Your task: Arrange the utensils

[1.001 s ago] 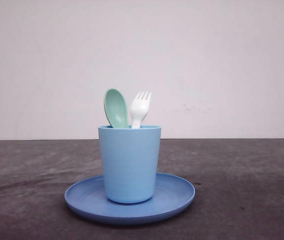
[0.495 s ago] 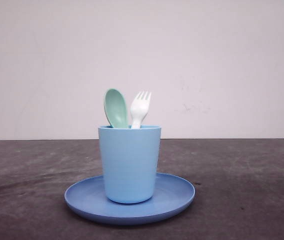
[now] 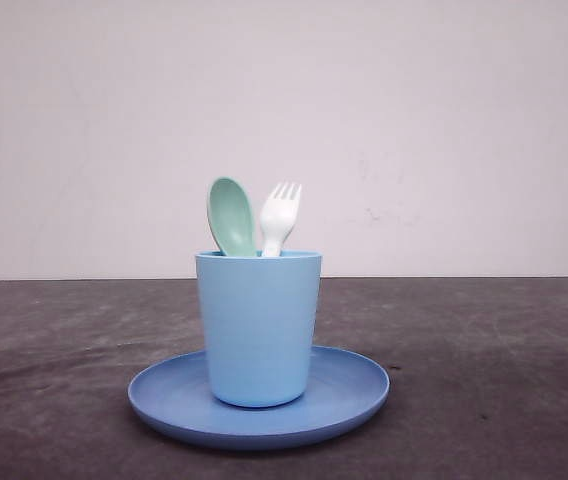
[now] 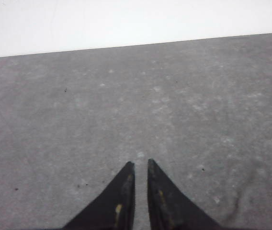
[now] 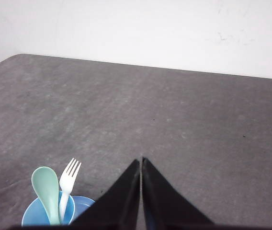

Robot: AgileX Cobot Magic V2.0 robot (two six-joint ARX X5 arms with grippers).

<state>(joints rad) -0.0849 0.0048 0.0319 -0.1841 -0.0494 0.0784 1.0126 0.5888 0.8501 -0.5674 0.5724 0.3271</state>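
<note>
Spoon (image 3: 231, 216) and fork (image 3: 279, 215) stand upright together in the blue cup (image 3: 258, 328) on the plate (image 3: 349, 395). Left gripper (image 4: 141, 165) looks nearly pinched shut over bare table (image 4: 78, 105); right gripper (image 5: 141, 160) is clenched, empty, near the cup.

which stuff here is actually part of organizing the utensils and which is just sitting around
Part of the job:
- white fork, standing in the cup
- mint-green spoon, standing in the cup beside it
- light blue cup

Just there:
- round blue plate under the cup
- grey table

Dark grey table (image 3: 484, 350), white wall (image 3: 414, 120)
</note>
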